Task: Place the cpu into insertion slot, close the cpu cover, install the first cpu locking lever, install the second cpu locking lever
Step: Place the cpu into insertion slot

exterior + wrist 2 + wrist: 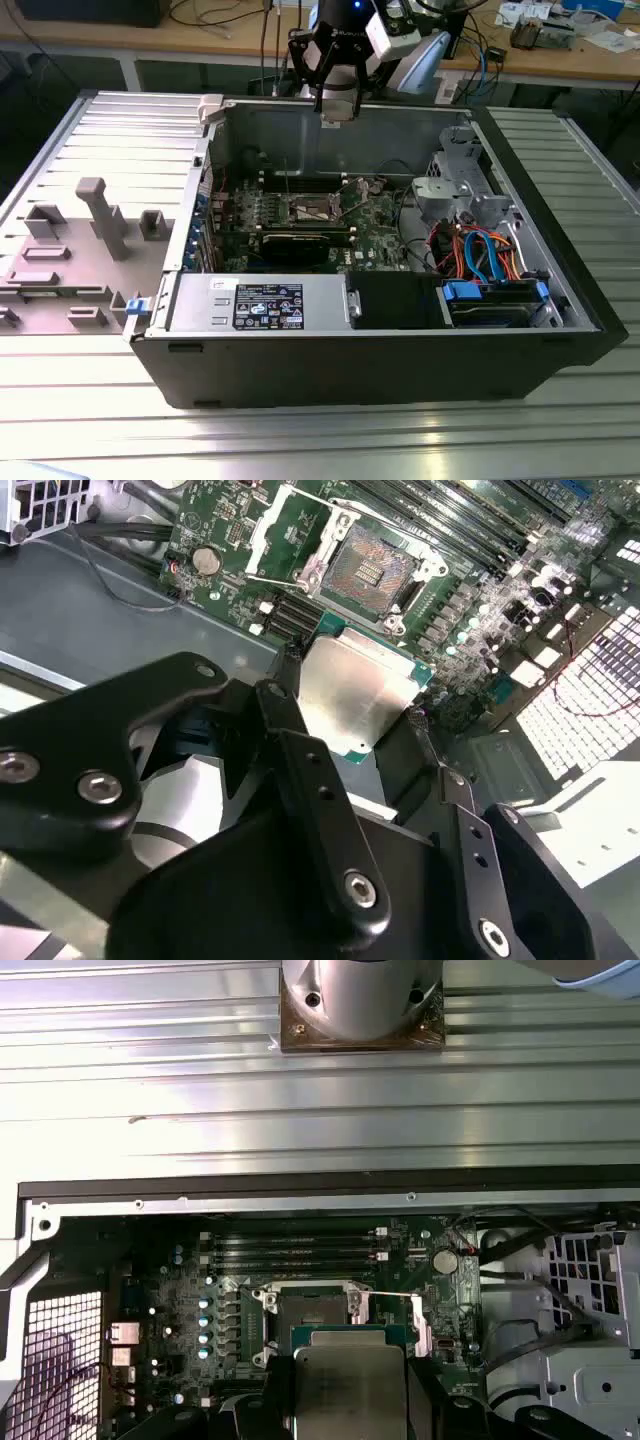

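cpu [365, 680] sits gripped between the two black fingers [300, 760] of the hand [352, 695], its dull grey metal top facing the camera in the second wrist view and a green edge showing along two sides. The hand is closed to the chip's width, one finger on each of two opposite edges. In the first wrist view the cpu [350, 1390] shows the same grey face with black linkage on either side.

In the exterior view the hand [338, 112] hangs in the upper middle of the frame, above the far wall of the open computer case [380, 340], well apart from the board below. The case lies on a ribbed metal surface [300, 440].

On the green motherboard the insertion slot [375, 572] is bare, its dark centre with rows of contacts in plain sight inside a silver rim. In the first wrist view the insertion slot [312, 1310] lies beside the long black memory slots [290, 1250]; in the exterior view it [312, 210] sits near the middle of the frame. The cpu cover [322, 552] stands swung up off the slot, tilted back on its hinge edge.
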